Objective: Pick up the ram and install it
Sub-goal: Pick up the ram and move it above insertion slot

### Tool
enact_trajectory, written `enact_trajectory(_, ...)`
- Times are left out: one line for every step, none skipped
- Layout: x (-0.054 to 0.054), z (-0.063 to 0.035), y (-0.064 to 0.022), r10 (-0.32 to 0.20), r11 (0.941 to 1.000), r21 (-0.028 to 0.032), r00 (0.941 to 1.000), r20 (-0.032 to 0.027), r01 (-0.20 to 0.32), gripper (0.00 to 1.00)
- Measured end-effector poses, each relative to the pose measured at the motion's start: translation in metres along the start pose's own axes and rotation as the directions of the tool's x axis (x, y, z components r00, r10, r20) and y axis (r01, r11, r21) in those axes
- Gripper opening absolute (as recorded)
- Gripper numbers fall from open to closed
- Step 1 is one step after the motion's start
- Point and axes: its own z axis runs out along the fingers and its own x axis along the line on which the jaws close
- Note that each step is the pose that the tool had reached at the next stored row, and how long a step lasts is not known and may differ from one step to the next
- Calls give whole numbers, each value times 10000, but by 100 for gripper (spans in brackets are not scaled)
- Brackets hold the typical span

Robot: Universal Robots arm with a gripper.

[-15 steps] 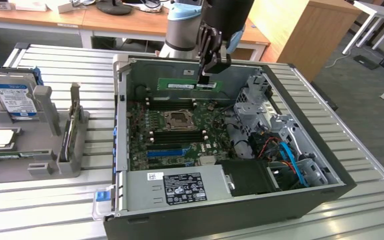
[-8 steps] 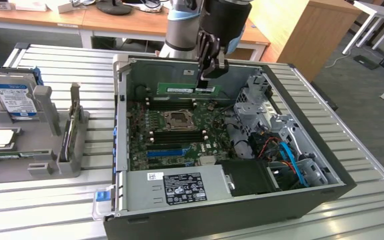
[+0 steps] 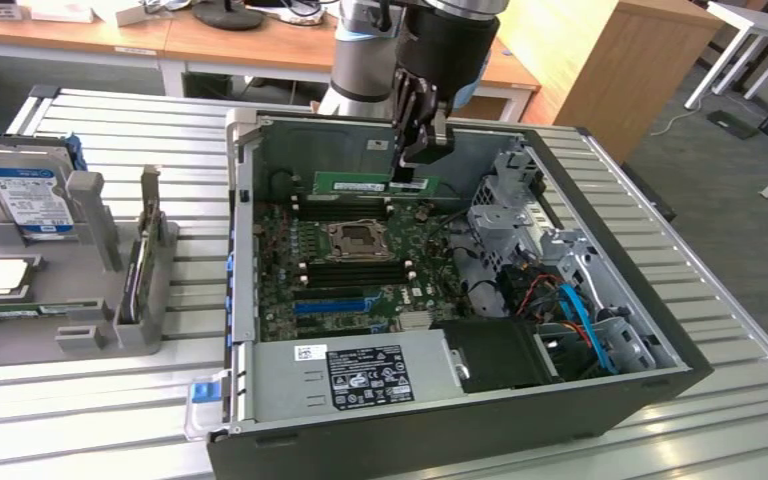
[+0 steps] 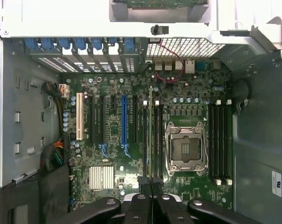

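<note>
The ram (image 3: pixel 355 185) is one green stick, held level and on edge inside the open computer case (image 3: pixel 241 250). It sits high over the motherboard's (image 3: pixel 411 270) near memory slots, on the near side of the CPU socket (image 3: pixel 355 240). The gripper (image 3: pixel 411 180) has its fingers (image 4: pixel 142 186) closed narrow on the stick. They clamp it near the end towards the exterior view's right.

The arm drops almost straight down into the case, its upper part cut off by the frame. From the wrist view the stick is edge-on — a thin line along the slots. Its lower edge touches no slot.

I count one empty CPU socket, one white expansion slot (image 4: pixel 79 116) and one blue slot (image 4: pixel 124 119). Outside the case — one hard drive (image 3: pixel 21 195) stands in a grey fixture (image 3: pixel 91 205).
</note>
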Motion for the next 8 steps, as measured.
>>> enact_trajectory(0,1,0,0,10000,0,10000,1,0,12)
enact_trajectory(0,1,0,0,10000,0,10000,1,0,12)
enact_trajectory(0,1,-3,1,10000,0,10000,2,-1,12)
enact_trajectory(0,2,-15,2,10000,1,10000,4,-2,12)
enact_trajectory(-1,3,-30,1,10000,2,10000,4,-1,12)
enact_trajectory(-1,3,-44,0,10000,2,10000,3,0,12)
enact_trajectory(-1,3,-55,0,10000,1,10000,2,0,12)
enact_trajectory(-1,3,-62,1,10000,0,10000,1,-1,12)
